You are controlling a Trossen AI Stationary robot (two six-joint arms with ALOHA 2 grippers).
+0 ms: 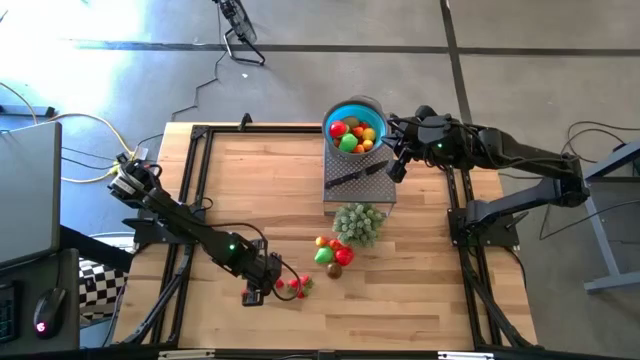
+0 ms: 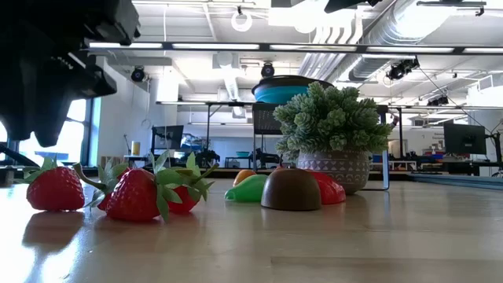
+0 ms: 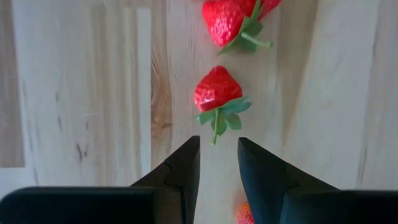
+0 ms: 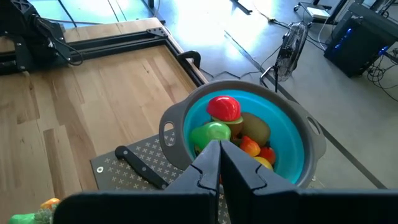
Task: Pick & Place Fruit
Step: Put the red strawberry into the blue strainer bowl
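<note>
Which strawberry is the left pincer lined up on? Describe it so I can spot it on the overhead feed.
Start at the left arm near the table's front edge; its open, empty left pincer points at a small cluster of strawberries. The target strawberry is the nearest one, lying alone just ahead of the fingertips, its green stem toward them. The neighbouring strawberry lies farther out.

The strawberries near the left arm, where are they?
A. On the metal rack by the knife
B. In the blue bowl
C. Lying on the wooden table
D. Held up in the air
C: the strawberries lie on the table by the left gripper, whose slightly parted jaws hold nothing; the bowl has other fruit.
</note>
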